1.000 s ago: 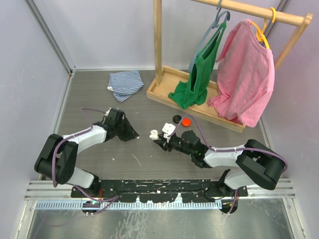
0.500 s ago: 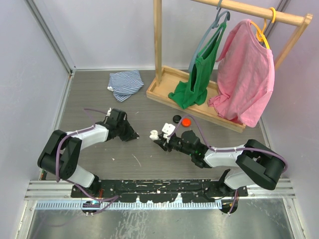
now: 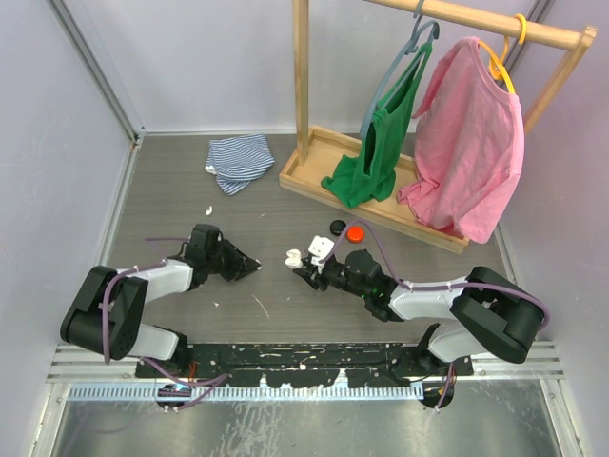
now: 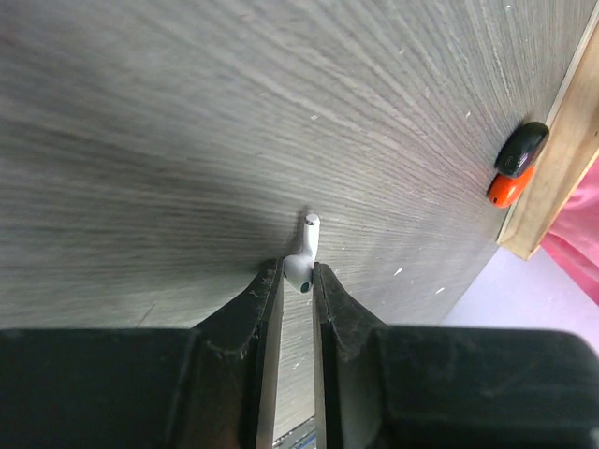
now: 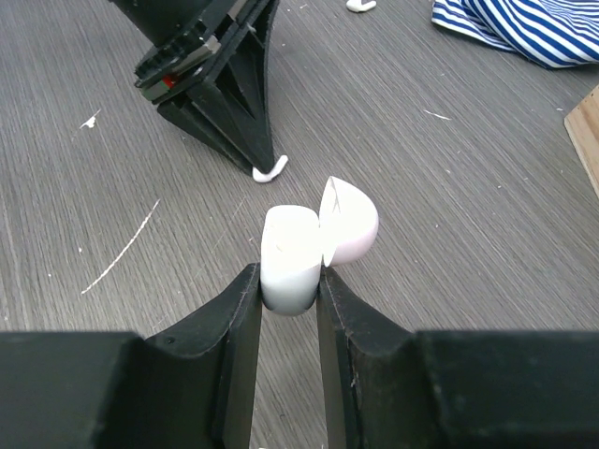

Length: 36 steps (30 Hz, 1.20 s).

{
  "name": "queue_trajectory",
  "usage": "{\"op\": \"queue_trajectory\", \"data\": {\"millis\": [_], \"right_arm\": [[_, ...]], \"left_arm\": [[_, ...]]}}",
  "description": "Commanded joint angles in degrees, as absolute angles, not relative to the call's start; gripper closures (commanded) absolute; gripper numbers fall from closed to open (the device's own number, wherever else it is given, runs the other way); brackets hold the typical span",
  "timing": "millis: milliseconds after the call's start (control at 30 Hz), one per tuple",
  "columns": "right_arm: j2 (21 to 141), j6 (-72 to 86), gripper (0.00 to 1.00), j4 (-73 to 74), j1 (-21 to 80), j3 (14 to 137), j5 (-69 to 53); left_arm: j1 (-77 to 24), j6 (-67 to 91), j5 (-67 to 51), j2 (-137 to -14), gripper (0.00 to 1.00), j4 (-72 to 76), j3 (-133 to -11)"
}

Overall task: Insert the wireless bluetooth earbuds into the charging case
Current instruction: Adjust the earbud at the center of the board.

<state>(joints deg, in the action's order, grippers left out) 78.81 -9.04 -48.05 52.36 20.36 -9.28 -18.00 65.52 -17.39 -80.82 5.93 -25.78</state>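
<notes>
The white earbud (image 4: 305, 249) sits pinched between the left claw (image 4: 298, 273) tips.

left arm (image 3: 157, 278): white link shells between bulky black joint housings.
right arm (image 3: 428, 297): same white-and-black build, glossy black shoulder.
cables (image 3: 383, 257): thin, purple, looped loosely along both arms.
left end effector (image 4: 298, 276): matte black; fingers (image 4: 245, 323) tapered to thin, scuffed tips.
right end effector (image 5: 285, 281): matte black, flat inner faces, pale wear along edges.

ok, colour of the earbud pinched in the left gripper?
White: the small stemmed plastic earbud in the left gripper, clearest in the left wrist view.
</notes>
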Motion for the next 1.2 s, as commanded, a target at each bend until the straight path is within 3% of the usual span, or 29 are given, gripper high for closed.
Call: {"op": "queue_trajectory", "data": {"millis": [0,267,533,733,1000,1167], "right_arm": [[78.5,-9.83,0.99,-50.58,52.67,22.58,-9.32],[78.65,-9.86,0.99,-50.42,52.82,22.76,-9.49],[78.85,-10.0,0.99,-50.18,52.97,22.96,-9.45],[79.01,-10.23,0.99,-49.85,53.17,23.07,-9.3],[79.15,-10.59,0.99,-49.43,53.37,23.31,-8.98],[79.09,-10.9,0.99,-49.22,53.57,23.38,-8.7]], "left_arm": [[-15.82,70.24,-16.47,-76.94,0.82,5.51,-21.43],[-13.62,72.09,-11.51,-67.94,0.74,-0.87,-16.98],[-13.4,71.85,-10.81,-64.27,0.72,-2.69,-14.98],[-13.45,66.58,-9.96,-62.55,0.78,-10.28,-19.68],[-13.45,55.8,-2.84,-63.1,0.71,-23.52,-30.62],[-13.52,52.31,-4.43,-66.2,0.69,-24.53,-34.29]]}}
